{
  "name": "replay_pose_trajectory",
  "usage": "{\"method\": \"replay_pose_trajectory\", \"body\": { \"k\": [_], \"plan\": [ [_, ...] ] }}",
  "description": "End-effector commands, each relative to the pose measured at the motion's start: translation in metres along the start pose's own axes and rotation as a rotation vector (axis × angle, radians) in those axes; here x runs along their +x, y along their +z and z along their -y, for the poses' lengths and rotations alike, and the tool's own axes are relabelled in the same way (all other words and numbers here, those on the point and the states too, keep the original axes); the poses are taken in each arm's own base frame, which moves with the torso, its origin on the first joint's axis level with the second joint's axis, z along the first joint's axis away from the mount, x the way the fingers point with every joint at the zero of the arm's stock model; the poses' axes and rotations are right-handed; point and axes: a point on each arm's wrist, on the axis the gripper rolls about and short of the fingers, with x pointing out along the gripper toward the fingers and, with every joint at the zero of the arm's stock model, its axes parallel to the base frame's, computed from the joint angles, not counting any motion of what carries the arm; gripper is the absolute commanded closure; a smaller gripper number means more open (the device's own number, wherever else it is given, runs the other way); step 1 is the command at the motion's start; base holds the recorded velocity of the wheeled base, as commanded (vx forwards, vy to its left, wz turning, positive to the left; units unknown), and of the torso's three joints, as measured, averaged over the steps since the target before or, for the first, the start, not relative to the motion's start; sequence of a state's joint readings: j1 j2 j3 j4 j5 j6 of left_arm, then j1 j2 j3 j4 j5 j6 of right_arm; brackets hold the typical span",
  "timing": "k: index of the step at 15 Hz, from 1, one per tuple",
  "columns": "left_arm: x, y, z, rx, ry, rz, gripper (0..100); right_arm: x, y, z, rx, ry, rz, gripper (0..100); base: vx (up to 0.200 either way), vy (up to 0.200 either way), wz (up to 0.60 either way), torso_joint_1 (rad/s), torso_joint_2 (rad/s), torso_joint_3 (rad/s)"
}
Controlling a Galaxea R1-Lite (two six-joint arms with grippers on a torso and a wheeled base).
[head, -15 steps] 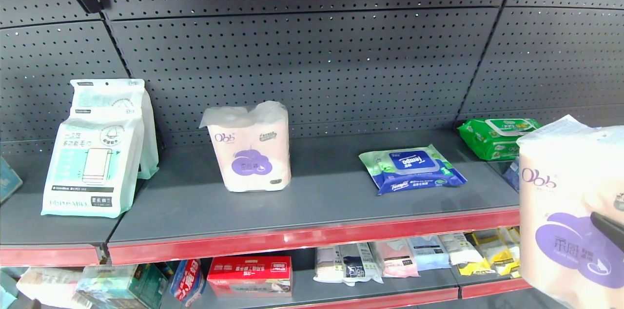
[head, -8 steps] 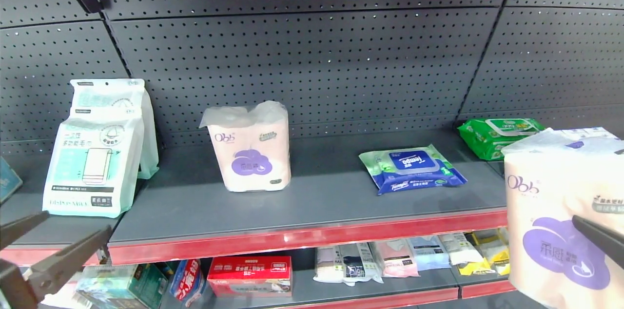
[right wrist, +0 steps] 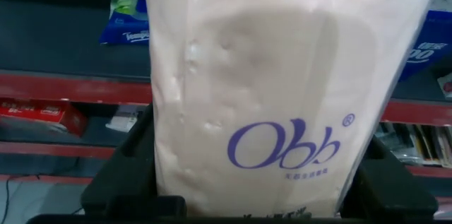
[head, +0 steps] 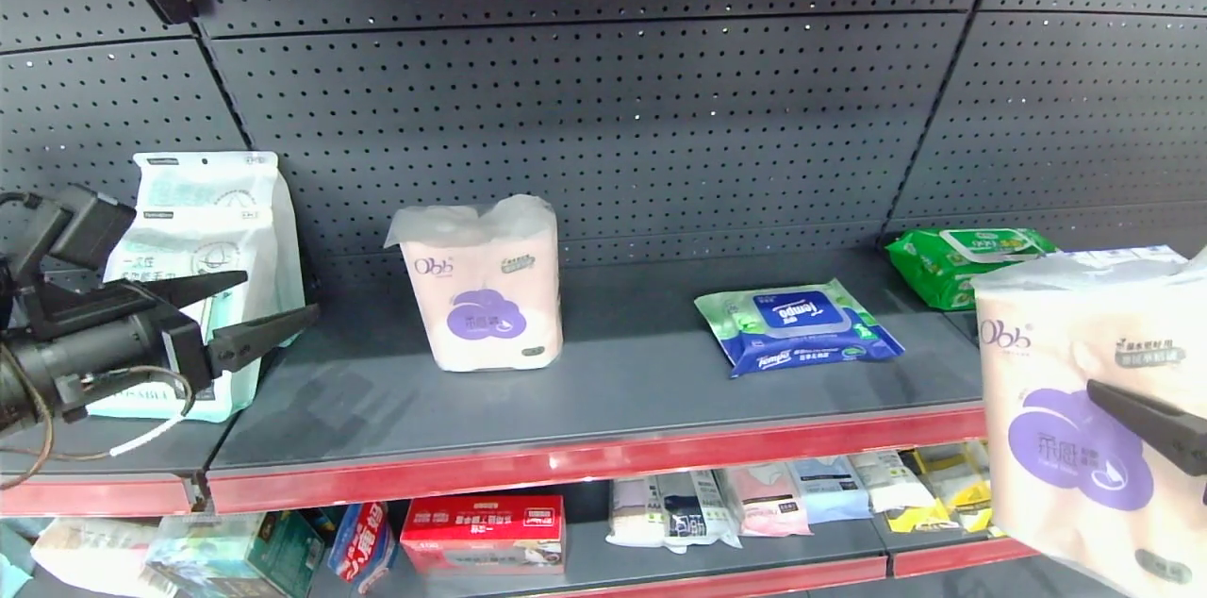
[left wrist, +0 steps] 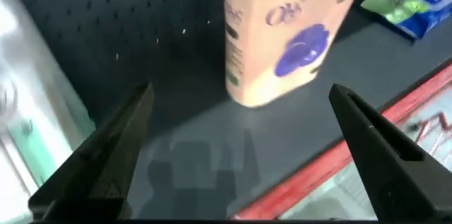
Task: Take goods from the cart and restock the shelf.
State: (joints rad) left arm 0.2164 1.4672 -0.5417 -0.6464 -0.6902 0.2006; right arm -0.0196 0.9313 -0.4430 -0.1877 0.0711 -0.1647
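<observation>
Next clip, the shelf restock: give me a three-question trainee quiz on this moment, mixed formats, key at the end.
1. True or false: the left hand is open and empty.
2. What does the right hand grip? A) a red box B) a tissue-roll pack C) a white pouch
3. Fill in: on the shelf, the blue wipes pack lies between the standing tissue pack and the ____ wipes pack.

Key: 1 true; 2 B; 3 green.
</observation>
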Motion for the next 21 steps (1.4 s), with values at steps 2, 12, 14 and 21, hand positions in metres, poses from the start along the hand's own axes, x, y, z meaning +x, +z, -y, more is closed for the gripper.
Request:
{"method": "replay_pose_trajectory", "body": {
  "k": [2,12,14,21],
  "plan": [
    [0.028,-0.019,-0.047,0.010,-0.073,-0.028,0,0.011,0.005,0.009,0.013,-0.049,-0.029,100,0.000,0.000,0.00,0.000,0.00,0.000],
    [0.068,-0.042,-0.074,0.001,-0.399,0.039,0,0.009,0.005,0.013,-0.004,-0.090,-0.035,100,0.000,0.000,0.00,0.000,0.00,0.000],
    [0.083,-0.044,-0.083,0.037,-0.402,0.060,0,0.009,0.005,0.013,-0.012,-0.090,-0.032,100,0.000,0.000,0.00,0.000,0.00,0.000],
    [0.114,-0.042,-0.078,0.066,-0.466,0.080,0,0.011,0.003,0.013,-0.031,-0.085,-0.048,100,0.000,0.000,0.00,0.000,0.00,0.000]
  ]
}}
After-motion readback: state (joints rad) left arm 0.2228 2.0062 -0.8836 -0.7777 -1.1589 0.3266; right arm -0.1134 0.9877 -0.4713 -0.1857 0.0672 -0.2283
